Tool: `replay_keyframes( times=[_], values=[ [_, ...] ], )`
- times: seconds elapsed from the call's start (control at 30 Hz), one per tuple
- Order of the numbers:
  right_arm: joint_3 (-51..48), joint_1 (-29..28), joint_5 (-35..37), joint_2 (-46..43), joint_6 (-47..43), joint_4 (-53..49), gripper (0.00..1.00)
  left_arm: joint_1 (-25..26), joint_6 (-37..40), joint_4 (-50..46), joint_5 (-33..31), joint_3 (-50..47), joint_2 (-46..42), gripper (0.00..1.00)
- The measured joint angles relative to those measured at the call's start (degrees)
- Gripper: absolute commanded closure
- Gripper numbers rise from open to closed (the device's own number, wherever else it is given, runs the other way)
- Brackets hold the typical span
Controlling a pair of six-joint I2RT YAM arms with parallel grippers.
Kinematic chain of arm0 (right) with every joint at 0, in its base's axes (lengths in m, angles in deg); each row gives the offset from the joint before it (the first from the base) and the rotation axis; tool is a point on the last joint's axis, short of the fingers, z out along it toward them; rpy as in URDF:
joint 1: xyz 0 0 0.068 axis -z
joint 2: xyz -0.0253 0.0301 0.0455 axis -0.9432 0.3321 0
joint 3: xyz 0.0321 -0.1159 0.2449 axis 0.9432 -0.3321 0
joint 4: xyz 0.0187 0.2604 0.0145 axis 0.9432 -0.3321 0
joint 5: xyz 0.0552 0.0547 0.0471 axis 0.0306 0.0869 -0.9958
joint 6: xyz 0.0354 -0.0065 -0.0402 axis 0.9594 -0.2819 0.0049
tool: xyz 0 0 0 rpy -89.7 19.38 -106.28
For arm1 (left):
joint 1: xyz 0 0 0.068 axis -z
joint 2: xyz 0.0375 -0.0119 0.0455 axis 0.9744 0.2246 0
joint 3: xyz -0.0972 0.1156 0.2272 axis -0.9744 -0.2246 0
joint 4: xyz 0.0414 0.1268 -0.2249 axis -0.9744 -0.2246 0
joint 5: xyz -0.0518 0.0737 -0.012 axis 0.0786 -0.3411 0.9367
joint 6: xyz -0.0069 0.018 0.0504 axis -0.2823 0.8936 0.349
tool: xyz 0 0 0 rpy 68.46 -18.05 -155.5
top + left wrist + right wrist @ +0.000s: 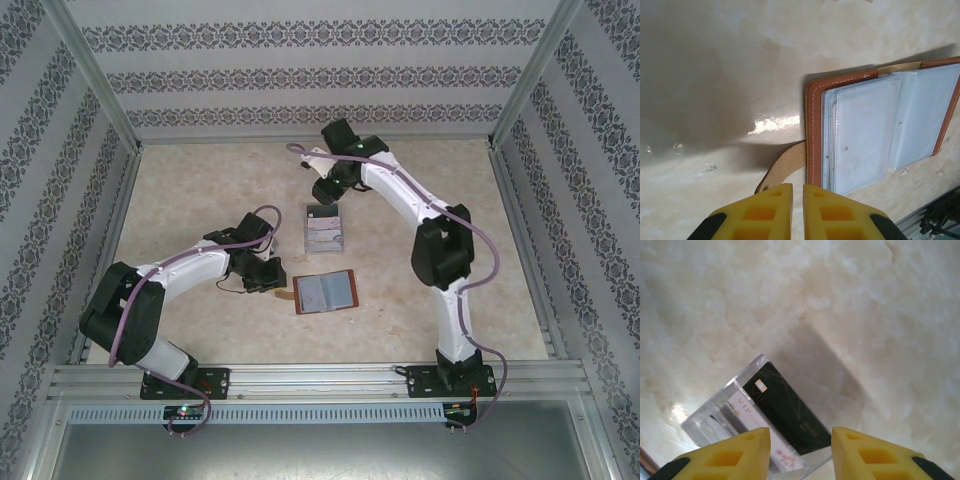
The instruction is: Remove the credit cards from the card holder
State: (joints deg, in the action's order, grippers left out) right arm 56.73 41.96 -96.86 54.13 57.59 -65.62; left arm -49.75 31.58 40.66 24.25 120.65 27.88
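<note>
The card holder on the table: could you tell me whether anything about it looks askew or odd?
Nothing looks damaged. The card holder lies open, turned slightly askew. Its clear pockets are fanned unevenly, and its strap tab sticks out sideways toward the left gripper.

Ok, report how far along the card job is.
Done: at least two credit cards stand in the clear tray. In hand: the right tool hovers open over them; the left tool, slightly open, sits by the strap of the open card holder. Left: checking the pale pockets; whether they hold more cards, I cannot tell.
</note>
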Motion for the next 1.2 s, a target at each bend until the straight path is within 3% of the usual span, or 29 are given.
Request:
replay_keyframes(
  times=[0.23, 0.4, 0.8, 1.2],
  values=[
    [-25.64, -1.62, 0.04, -14.49, 21.0, 14.38, 0.66, 0.0, 0.44, 0.31, 1.75, 1.62, 0.0, 0.89],
    [-36.09, -4.7, 0.37, -21.38, 32.41, 20.13, 0.73, 0.15, 0.42, 2.01, 3.48, 1.66, 0.2, 0.9],
    [-45.99, -13.73, -3.8, -27.21, 53.88, 24.74, 0.74, 0.52, 2.12, 3.1, 4.24, 1.36, 6.05, 0.93],
    [-50.12, -18.14, -7.61, -22.91, 62.97, 25.99, 0.69, 0.52, 3.82, 3.52, 4.04, -1.42, 7.8, 0.95]
  ],
)
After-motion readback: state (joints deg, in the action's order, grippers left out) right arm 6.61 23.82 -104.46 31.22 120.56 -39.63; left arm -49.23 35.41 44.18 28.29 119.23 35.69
